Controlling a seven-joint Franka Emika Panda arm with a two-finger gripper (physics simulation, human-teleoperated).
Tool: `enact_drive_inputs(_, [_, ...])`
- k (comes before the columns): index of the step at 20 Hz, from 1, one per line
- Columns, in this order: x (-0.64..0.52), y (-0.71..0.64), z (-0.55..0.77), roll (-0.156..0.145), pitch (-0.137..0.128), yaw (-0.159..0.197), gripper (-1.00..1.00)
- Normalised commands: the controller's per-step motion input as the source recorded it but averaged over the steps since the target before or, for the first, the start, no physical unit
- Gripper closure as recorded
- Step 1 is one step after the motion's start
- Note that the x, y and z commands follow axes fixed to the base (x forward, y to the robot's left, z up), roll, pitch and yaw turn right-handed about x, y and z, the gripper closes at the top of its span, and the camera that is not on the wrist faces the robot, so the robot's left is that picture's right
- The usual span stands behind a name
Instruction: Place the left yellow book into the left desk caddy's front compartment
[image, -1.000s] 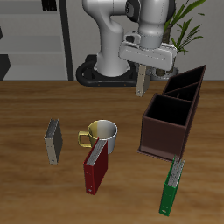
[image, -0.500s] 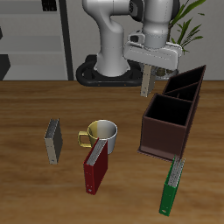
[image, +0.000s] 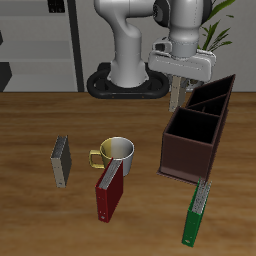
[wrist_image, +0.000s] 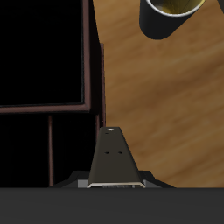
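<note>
So the white two-finger gripper (image: 177, 88) is clamped on the left yellow book (image: 176, 97), a thin light-grey one with a tan edge, hanging upright from the jaws up in the air. The jaws are pinched narrow around its top; most of the book sticks out below. It sits just beside the back rim of the left desk caddy (image: 186, 157), a dark brown box with open compartments, not inside any of them. From the wrist view the book (wrist_image: 114, 157) looks like a grey wedge next to the caddy's wall (wrist_image: 90, 61). Down on the wooden table (image: 30, 125) there's a grey mug with yellow inside (image: 116, 154), a dark red book (image: 108, 192) in front of it, another grey book (image: 62, 160) and a green book (image: 196, 213) near the front edge.
</note>
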Motion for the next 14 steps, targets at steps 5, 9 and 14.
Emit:
enact_drive_inputs(5, [0.04,0.22,0.08,0.039,-0.016,-0.015,1.00])
enact_drive_inputs(9, [0.08,0.14,0.05,0.022,0.002,0.007,1.00])
enact_drive_inputs(14, [0.05,0.07,0.04,0.017,-0.005,-0.003,1.00])
